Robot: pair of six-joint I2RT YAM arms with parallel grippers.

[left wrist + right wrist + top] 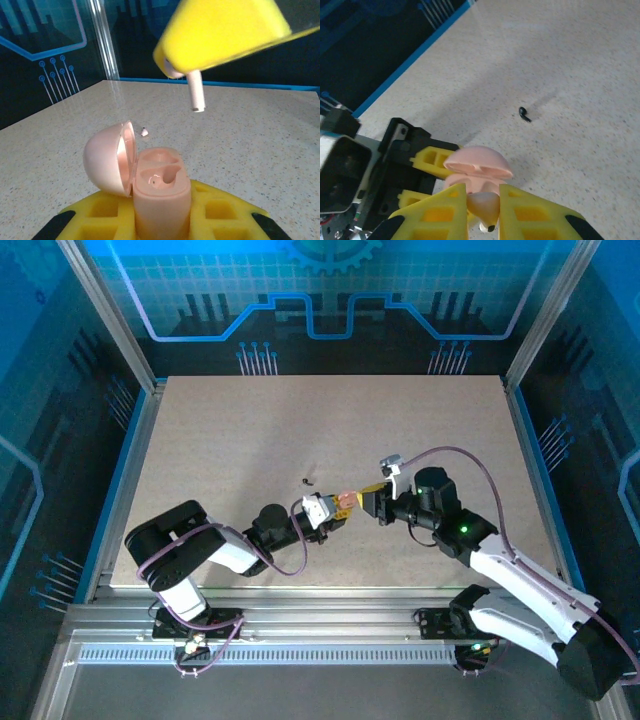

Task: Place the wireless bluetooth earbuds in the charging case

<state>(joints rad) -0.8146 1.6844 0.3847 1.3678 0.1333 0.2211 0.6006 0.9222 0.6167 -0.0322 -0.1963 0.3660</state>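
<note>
A short air gap separates the pale earbud [196,92] in the right claw [482,212] from the charging case [162,207]; its raised lid [107,157] flanks the wells [160,170]. The surface [250,420] beyond lies open around a black earbud [307,480].

The left arm [190,545] has glossy white shells between bulky black joint housings. The right arm [510,580] is built the same way, with a small green light [463,531] glowing on one black joint. A thin purplish cable [283,571] runs beside the left arm, and a second cable [460,452] arcs above the right one. Both pairs of jaws are bright yellow plastic moulded with square pockets, fixed to black brackets [400,145]. The left base [195,623] and right base [470,625] are black.
</note>
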